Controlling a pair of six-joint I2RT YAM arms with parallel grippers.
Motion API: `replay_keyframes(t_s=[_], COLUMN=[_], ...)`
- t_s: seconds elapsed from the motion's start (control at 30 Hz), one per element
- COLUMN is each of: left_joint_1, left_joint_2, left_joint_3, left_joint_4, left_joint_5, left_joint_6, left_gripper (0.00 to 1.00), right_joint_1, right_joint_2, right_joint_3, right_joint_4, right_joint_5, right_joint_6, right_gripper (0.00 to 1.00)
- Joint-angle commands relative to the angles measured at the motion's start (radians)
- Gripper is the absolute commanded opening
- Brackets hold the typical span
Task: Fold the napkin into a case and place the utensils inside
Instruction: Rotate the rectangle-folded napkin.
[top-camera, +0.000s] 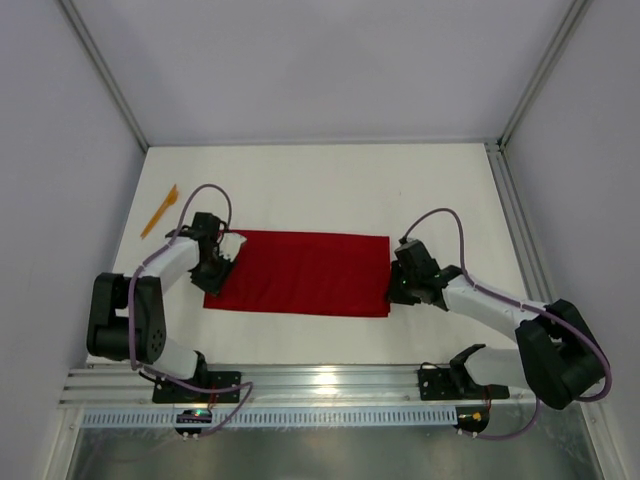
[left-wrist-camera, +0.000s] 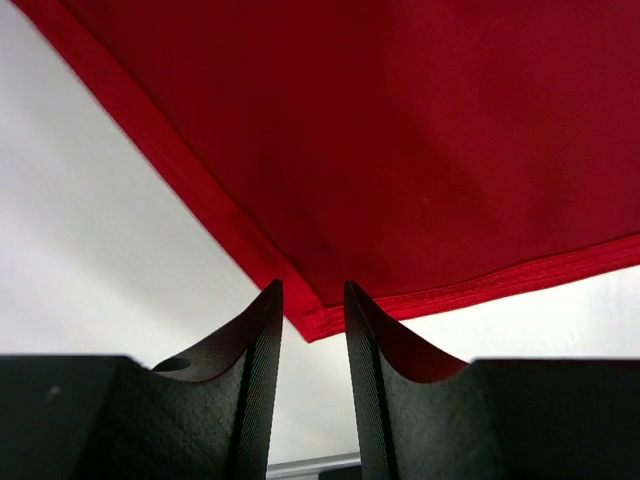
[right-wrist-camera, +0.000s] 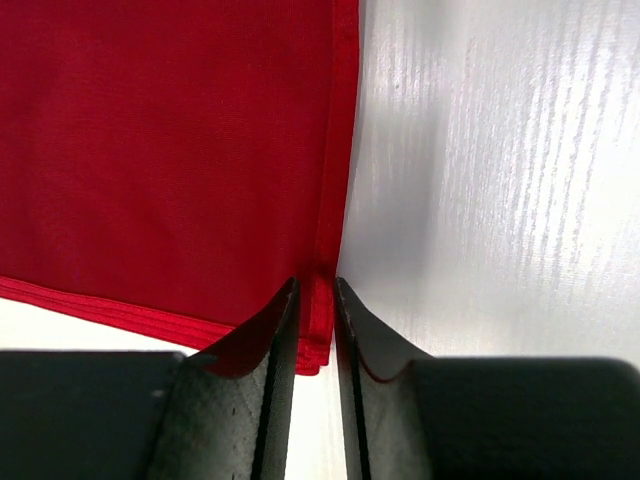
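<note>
The napkin (top-camera: 300, 272) lies flat on the table (top-camera: 300, 190). The right gripper (right-wrist-camera: 316, 286) has its jaws slightly open around the hem at a right corner. The left gripper (left-wrist-camera: 313, 290) has its jaws slightly spread around a left corner.

A bright red napkin (left-wrist-camera: 400, 150) lies flat on a white surface (left-wrist-camera: 90, 260), filling the upper part of the frame. Its stitched hems run in from the upper left and from the right and meet in one corner. That corner points down into the mouth of the left tool (left-wrist-camera: 312, 290). The tool's two dark, textured fingers (left-wrist-camera: 255, 370) rise from the bottom edge with their curved tips on either side of the corner. A narrow gap stands between them, and pale surface shows through it below the cloth. The inner face of the right-hand finger reflects the red.
</note>
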Motion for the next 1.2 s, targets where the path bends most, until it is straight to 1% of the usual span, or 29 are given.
replay_keyframes(t_s=[0.0,0.07,0.17,0.27,0.33,0.4,0.47,0.5,0.53,0.6,0.63,0.7,0.73,0.77,0.8,0.83,0.87,0.93,1.03,1.07,1.13,1.17], left_joint_1=[0.017,0.018,0.018,0.018,0.018,0.02,0.02,0.021,0.023,0.031,0.031,0.031,0.031,0.031,0.031,0.031,0.031,0.031,0.031,0.031,0.031,0.031], left_joint_2=[0.046,0.054,0.052,0.054,0.048,0.026,-0.004,-0.014,-0.021,-0.031,-0.029,-0.02,-0.012,-0.008,-0.008,-0.009,-0.011,-0.018,-0.038,-0.069,-0.115,-0.156], left_joint_3=[-0.032,-0.032,-0.034,-0.037,-0.038,-0.031,-0.018,-0.015,-0.015,-0.02,-0.026,-0.04,-0.044,-0.049,-0.051,-0.052,-0.057,-0.058,-0.04,-0.013,0.058,0.084], left_joint_4=[0.019,0.02,0.027,0.024,0.02,0.013,-0.009,-0.015,-0.019,-0.021,-0.016,-0.015,-0.013,-0.009,-0.004,0.004,0.022,0.036,0.018,-0.001,-0.059,-0.07], left_joint_5=[0.0,-0.001,0.002,-0.001,0.0,0.0,0.0,-0.001,0.0,0.0,0.0,0.0,0.0,0.0,-0.038,-0.055,-0.072,-0.133,-0.144,-0.092,-0.017,0.058], left_joint_6=[-0.035,-0.033,-0.035,-0.032,-0.033,-0.033,-0.033,-0.032,-0.029,-0.023,-0.023,-0.016,-0.013,-0.01,-0.009,-0.009,-0.001,0.011,0.028,0.03,0.045,0.043], left_gripper=[0.33,0.31,0.27,0.25,0.26,0.3,0.31,0.31,0.31,0.28,0.27,0.18,0.11,0.07,0.03,0.0,0.0,0.0,0.0,0.02,0.06,0.08], right_joint_1=[0.024,0.03,0.03,0.032,0.032,0.032,0.032,0.032,0.033,0.032,0.032,0.032,0.032,0.032,0.032,0.032,0.032,0.032,0.033,0.032,0.032,0.032], right_joint_2=[0.019,0.038,0.056,0.059,0.065,0.065,0.059,0.056,0.053,0.044,0.039,0.03,0.027,0.024,0.019,0.016,0.013,-0.006,-0.054,-0.066,-0.083,-0.074], right_joint_3=[0.007,-0.001,-0.012,-0.016,-0.012,-0.008,-0.008,-0.008,-0.008,-0.004,-0.002,0.005,0.01,0.011,0.013,0.016,0.021,0.044,0.103,0.125,0.206,0.235], right_joint_4=[0.018,0.029,0.061,0.076,0.073,0.07,0.066,0.066,0.064,0.053,0.044,0.034,0.02,0.017,0.012,0.001,-0.006,-0.051,-0.123,-0.137,-0.144,-0.135], right_joint_5=[0.026,0.022,0.009,0.007,0.004,-0.028,-0.024,-0.021,-0.019,-0.011,-0.011,-0.011,-0.011,-0.011,-0.011,-0.011,0.019,0.041,0.098,0.104,0.098,0.084], right_joint_6=[0.023,0.028,0.032,0.04,0.037,0.034,0.034,0.034,0.034,0.031,0.029,0.022,0.017,0.011,0.01,0.006,-0.001,-0.012,-0.039,-0.047,-0.072,-0.079], right_gripper=[0.25,0.27,0.27,0.27,0.27,0.27,0.24,0.19,0.17,0.13,0.13,0.13,0.11,0.09,0.07,0.04,0.04,0.04,0.12,0.17,0.22,0.25])
